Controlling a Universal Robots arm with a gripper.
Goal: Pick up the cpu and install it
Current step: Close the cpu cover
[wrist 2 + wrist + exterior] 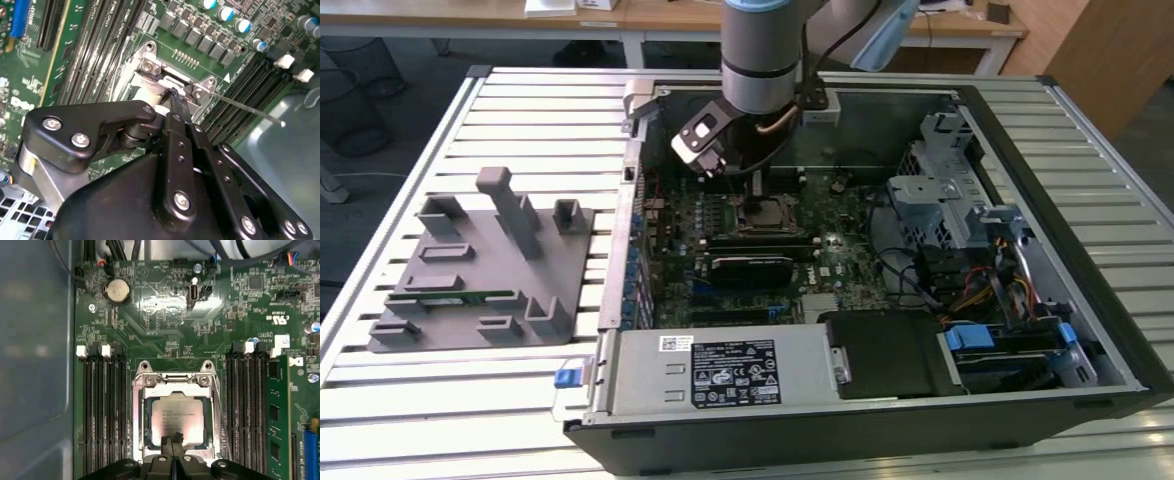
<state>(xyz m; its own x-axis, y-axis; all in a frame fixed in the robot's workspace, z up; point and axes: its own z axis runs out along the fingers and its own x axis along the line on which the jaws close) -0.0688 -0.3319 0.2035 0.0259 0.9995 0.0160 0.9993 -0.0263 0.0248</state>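
Since the cpu [177,417] is already lying in the socket [137,410], the closed, empty gripper [173,438] is hovering at its edge.

The fingers [177,442] cover one edge of the cpu [177,412] in the first wrist view and most of the socket [150,62] in the second wrist view.

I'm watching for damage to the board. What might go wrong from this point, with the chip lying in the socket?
1. In the first wrist view, the gripper tip sits at the edge of the cpu, which lies inside the socket frame. A push there might tilt or shift the chip.
2. In the second wrist view, a thin metal lever sticks out beside the gripper. A sideways move might catch it.
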